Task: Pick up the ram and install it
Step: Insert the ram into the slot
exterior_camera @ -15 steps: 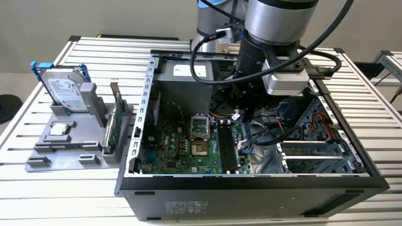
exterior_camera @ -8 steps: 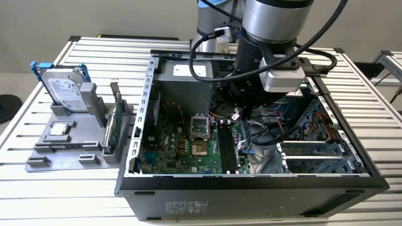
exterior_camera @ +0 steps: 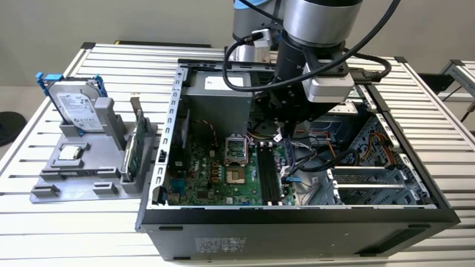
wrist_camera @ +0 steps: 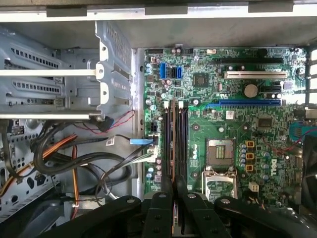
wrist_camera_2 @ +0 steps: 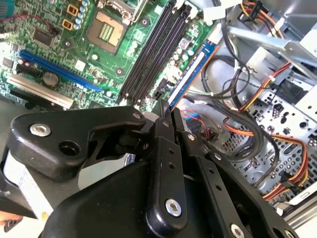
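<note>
Locate the ram (wrist_camera_2: 192,75) as a thin strip seen edge-on, blue face and gold edge, clamped near its middle between the closed-down fingertips of the gripper (wrist_camera_2: 166,111), with one part projecting forward over the motherboard (wrist_camera_2: 59,74) and the other running back between the fingers. Confirm in the first wrist view: find the ram (wrist_camera: 173,144) as a narrow line running parallel to the black memory slots (wrist_camera: 182,144), directly ahead of the gripper (wrist_camera: 173,186). Treat pick-up as complete. Treat installation as open: judge the ram to be above the slots, not seated in them, and aligned lengthwise with them; do not assume which slot, since neither wrist view settles it. Note the CPU socket (wrist_camera: 219,152) beside the slots. In the exterior view, find the gripper (exterior_camera: 286,125) lowered inside the open computer case (exterior_camera: 297,214), at about 12 o'clock from the memory slots (exterior_camera: 268,172). At 9 o'clock from the case, find the grey parts fixture (exterior_camera: 67,183) on the slatted table (exterior_camera: 44,239), carrying the hard drive (exterior_camera: 74,108) in blue rails and the green card (exterior_camera: 132,147) with a metal bracket. Regarding print: note a white label on the hard drive, a white label on the power supply (exterior_camera: 219,86) and white lettering on the motherboard; leave all of it untranscribed.
</note>
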`<state>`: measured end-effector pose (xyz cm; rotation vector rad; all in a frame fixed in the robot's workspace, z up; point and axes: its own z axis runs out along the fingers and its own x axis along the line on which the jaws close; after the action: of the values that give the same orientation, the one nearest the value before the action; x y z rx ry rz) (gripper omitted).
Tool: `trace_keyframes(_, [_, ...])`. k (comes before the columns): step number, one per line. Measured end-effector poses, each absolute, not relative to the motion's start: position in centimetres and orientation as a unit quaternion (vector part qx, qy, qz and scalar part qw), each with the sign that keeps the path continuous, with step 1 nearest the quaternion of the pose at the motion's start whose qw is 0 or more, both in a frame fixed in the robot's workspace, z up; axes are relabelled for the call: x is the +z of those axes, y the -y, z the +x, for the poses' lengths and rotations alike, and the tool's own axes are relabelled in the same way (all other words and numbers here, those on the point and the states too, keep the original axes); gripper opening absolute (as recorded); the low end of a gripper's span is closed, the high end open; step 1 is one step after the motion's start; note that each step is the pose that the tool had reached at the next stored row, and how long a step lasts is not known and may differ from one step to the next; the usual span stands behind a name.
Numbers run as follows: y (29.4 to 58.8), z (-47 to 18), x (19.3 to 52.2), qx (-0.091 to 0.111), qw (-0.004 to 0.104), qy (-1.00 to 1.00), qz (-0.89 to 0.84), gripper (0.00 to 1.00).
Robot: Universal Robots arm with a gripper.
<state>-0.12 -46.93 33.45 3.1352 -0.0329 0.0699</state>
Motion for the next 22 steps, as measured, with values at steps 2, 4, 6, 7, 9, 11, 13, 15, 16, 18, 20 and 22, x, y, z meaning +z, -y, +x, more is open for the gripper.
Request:
trace_keyframes(2, [46.6,-0.1,33.4,0.022,0.003,0.011,1.0,0.0])
trace_keyframes(4, [46.4,-0.2,33.4,0.022,0.003,0.01,1.0,0.0])
trace_keyframes(6, [46.2,-0.2,33.3,0.022,0.003,0.01,1.0,0.0])
trace_keyframes(7, [46.1,-0.2,33.3,0.022,0.003,0.01,1.0,0.0])
trace_keyframes(9, [45.9,-0.2,33.3,0.022,0.003,0.011,1.0,0.0])
trace_keyframes(11, [45.7,-0.2,33.2,0.022,0.003,0.01,1.0,0.0])
trace_keyframes(13, [45.4,-0.2,33.2,0.022,0.003,0.01,1.0,0.0])
trace_keyframes(15, [45.3,-0.2,33.1,0.022,0.003,0.01,1.0,0.0])
trace_keyframes(16, [45.2,-0.2,33.1,0.022,0.003,0.01,1.0,0.0])
trace_keyframes(18, [45.0,-0.2,33.0,0.022,0.003,0.011,1.0,0.0])
trace_keyframes(20, [44.9,-0.2,33.0,0.022,0.003,0.01,1.0,0.0])
trace_keyframes(22, [44.9,-0.2,33.0,0.022,0.003,0.01,1.0,0.0])
